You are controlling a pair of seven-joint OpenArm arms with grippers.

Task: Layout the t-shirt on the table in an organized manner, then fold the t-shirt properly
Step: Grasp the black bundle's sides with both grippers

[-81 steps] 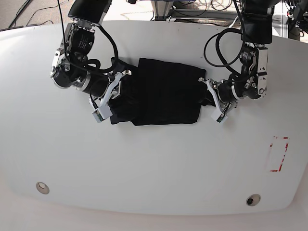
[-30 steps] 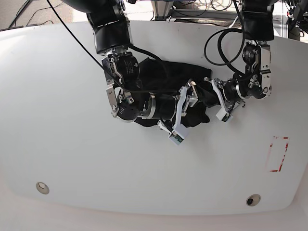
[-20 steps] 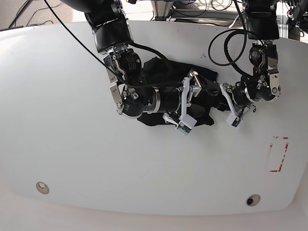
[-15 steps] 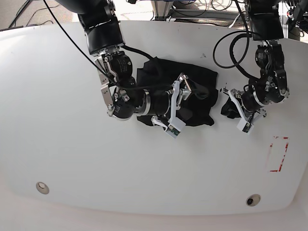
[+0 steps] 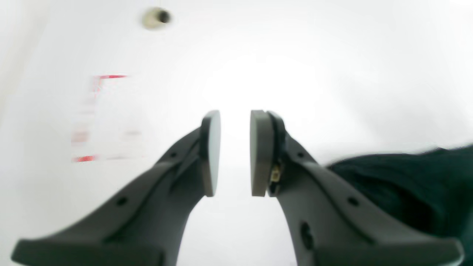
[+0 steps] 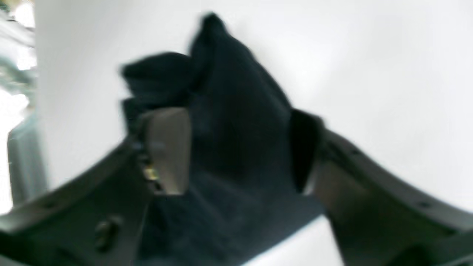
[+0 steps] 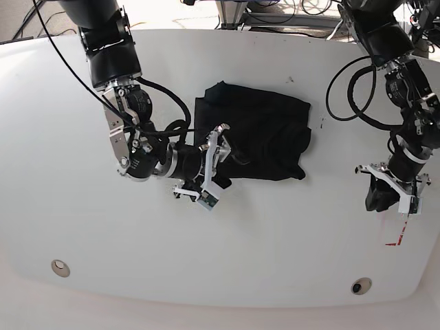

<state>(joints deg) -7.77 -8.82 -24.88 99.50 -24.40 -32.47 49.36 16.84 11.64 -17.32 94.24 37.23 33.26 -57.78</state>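
Note:
The black t-shirt [image 7: 254,137] lies folded into a rough rectangle on the white table [image 7: 275,247]. My right gripper [image 7: 210,172] is at the shirt's lower left edge. In the right wrist view this gripper [image 6: 236,147] has its jaws wide apart, with blurred black t-shirt fabric [image 6: 236,111] showing between them. My left gripper [image 7: 394,205] hangs far to the right of the shirt, near the red tape mark [image 7: 397,237]. In the left wrist view it [image 5: 234,151] stands a little open with nothing between the pads. The small black shape at its outer side is part of the gripper itself.
Two small round holes [image 7: 60,267] [image 7: 361,285] lie near the table's front edge; one of these holes [image 5: 157,16] shows ahead of the left gripper. The red tape mark [image 5: 103,118] is blurred there. Cables and equipment stand beyond the back edge.
The right-wrist arm drew back from over the shirt to its left edge and its jaws widened. The left-wrist arm swung away toward the red tape.

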